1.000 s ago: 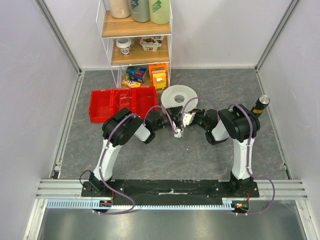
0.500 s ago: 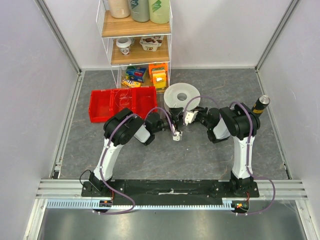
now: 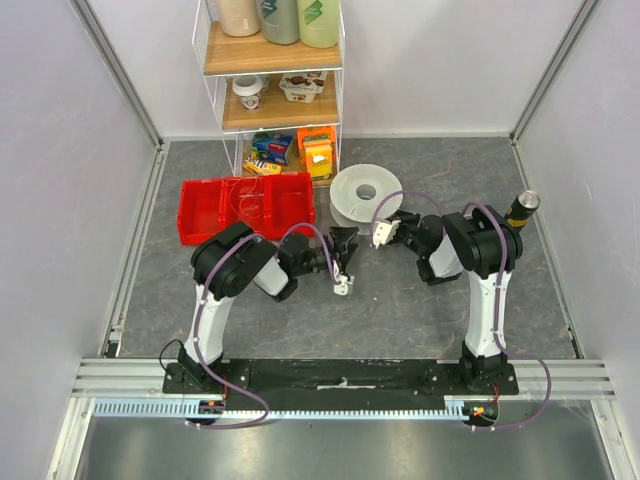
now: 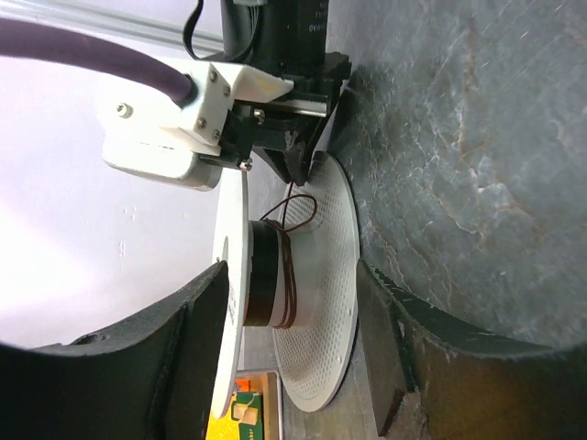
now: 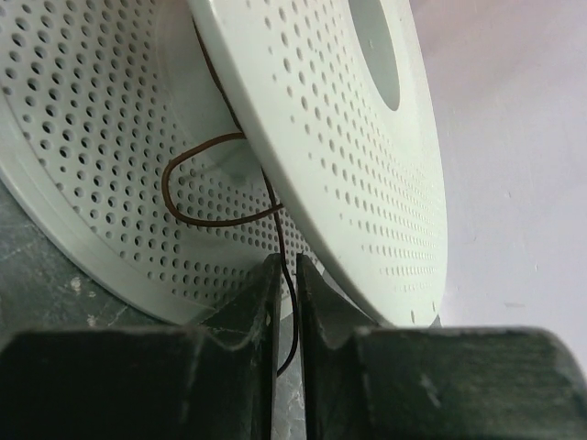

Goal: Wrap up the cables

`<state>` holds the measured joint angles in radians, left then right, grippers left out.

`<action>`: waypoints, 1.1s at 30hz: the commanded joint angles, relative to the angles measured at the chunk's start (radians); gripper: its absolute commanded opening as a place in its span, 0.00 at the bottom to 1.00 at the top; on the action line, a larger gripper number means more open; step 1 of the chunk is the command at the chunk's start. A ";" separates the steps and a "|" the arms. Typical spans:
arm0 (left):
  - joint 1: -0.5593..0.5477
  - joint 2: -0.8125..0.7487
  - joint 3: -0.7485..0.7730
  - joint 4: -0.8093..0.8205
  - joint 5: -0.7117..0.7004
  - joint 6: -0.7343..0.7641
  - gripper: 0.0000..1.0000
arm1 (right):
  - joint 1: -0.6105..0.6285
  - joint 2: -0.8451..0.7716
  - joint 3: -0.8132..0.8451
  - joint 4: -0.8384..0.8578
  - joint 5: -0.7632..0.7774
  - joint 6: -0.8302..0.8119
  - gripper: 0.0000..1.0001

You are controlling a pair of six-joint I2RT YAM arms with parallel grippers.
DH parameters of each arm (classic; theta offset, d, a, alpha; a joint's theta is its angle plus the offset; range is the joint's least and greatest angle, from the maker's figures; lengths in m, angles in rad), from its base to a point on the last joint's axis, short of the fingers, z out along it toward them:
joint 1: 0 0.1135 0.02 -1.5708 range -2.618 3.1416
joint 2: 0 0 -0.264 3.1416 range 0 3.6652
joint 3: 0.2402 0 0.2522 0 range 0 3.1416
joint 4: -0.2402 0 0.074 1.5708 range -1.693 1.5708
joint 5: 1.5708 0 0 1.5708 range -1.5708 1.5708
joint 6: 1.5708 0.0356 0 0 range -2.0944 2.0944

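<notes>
The round white perforated spool lies flat on the grey floor. A thin brown cable makes a few turns round its hub and leaves a loose loop between the flanges. From the right, my right gripper reaches the spool's rim. Its jaws stand only a sliver apart, and the cable runs loose down through the gap. My left gripper sits just in front of the spool, open wide, holding nothing. The spool shows beyond the black fingers in the left wrist view.
A red divided bin lies left of the spool. Behind it stands a wire-and-wood shelf with cups and packets. A black and gold cylinder stands by the right wall. Grey walls close in both sides.
My left gripper has opened wide and drawn back toward me and to the left, away from the right gripper. The right jaws have parted slightly at the spool's rim.
</notes>
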<state>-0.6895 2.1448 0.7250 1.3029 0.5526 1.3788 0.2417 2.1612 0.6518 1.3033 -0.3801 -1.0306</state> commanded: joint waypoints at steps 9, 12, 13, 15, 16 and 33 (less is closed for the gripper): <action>-0.010 -0.157 -0.099 0.303 0.072 -0.009 0.64 | -0.001 -0.007 -0.056 0.452 -0.051 0.027 0.32; -0.010 -0.172 -0.102 0.302 0.069 -0.024 0.64 | 0.001 -0.020 -0.086 0.453 -0.078 0.020 0.33; -0.008 -0.172 -0.104 0.303 0.069 -0.024 0.64 | 0.001 -0.024 -0.090 0.452 -0.086 0.014 0.33; -0.011 -0.174 -0.107 0.302 0.069 -0.023 0.64 | 0.001 -0.029 -0.103 0.453 -0.098 0.009 0.33; -0.010 -0.174 -0.107 0.302 0.070 -0.021 0.63 | 0.001 -0.031 -0.109 0.453 -0.105 0.006 0.33; -0.011 -0.204 -0.142 0.297 0.092 -0.023 0.64 | 0.001 -0.084 -0.205 0.453 -0.154 -0.028 0.42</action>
<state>-0.6971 1.9816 0.6006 1.3025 0.5930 1.3762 0.2382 2.0644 0.4988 1.3285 -0.5007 -1.0744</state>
